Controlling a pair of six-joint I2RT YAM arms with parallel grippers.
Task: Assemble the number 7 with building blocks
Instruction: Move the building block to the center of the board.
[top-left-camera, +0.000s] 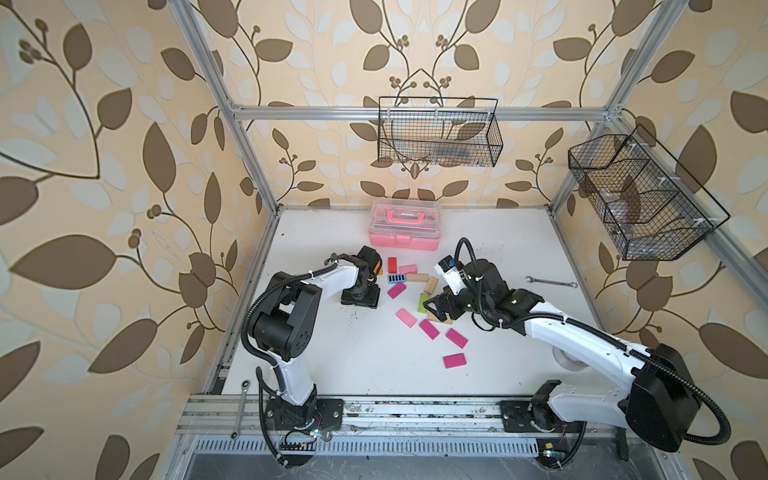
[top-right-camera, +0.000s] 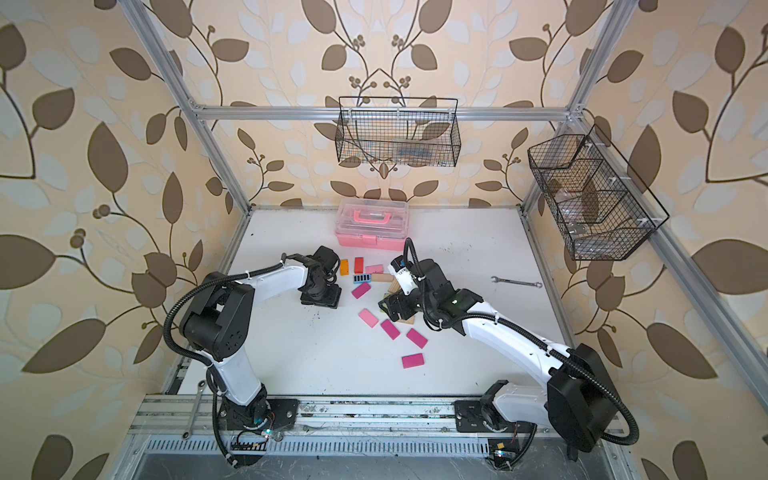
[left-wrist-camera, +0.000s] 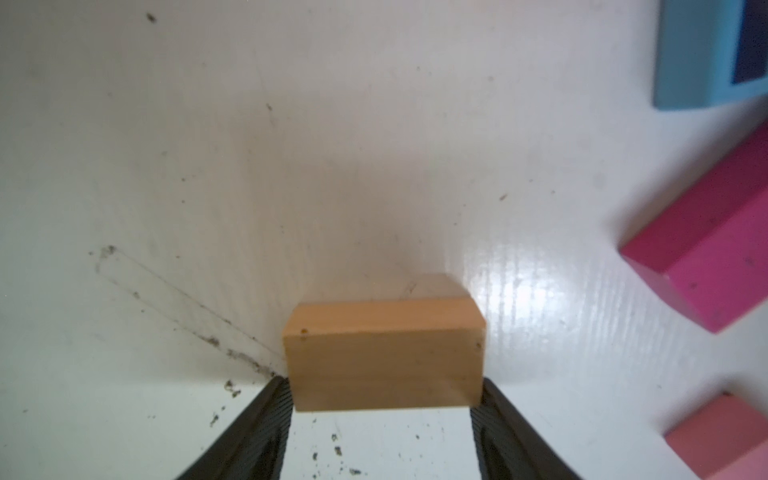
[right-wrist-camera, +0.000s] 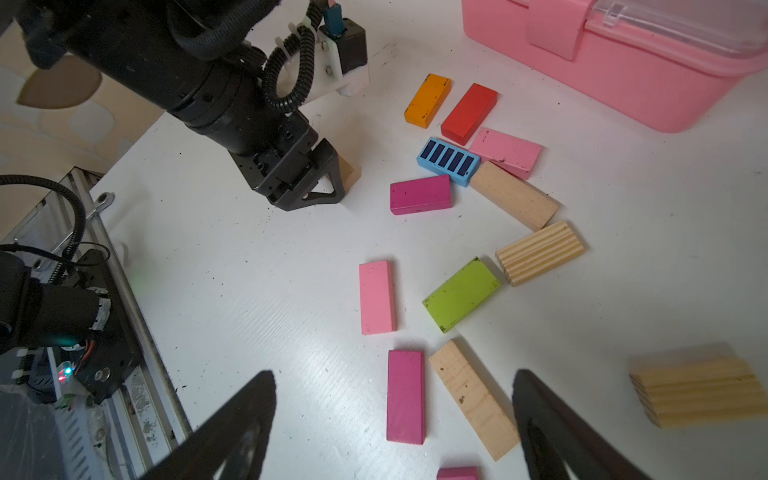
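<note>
Left gripper (left-wrist-camera: 383, 381), jaws pressed against both ends of plain wood block (left-wrist-camera: 384, 353), right gripper (right-wrist-camera: 392, 374) spread wide, holding nothing, other building blocks (right-wrist-camera: 376, 297) scattered flat beneath and ahead of it.

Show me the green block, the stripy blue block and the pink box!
green block (right-wrist-camera: 461, 295): right wrist view, middle of its top face.
stripy blue block (right-wrist-camera: 448, 161): right wrist view, middle of its striped top.
pink box (right-wrist-camera: 648, 83): right wrist view, on its front wall.
</note>
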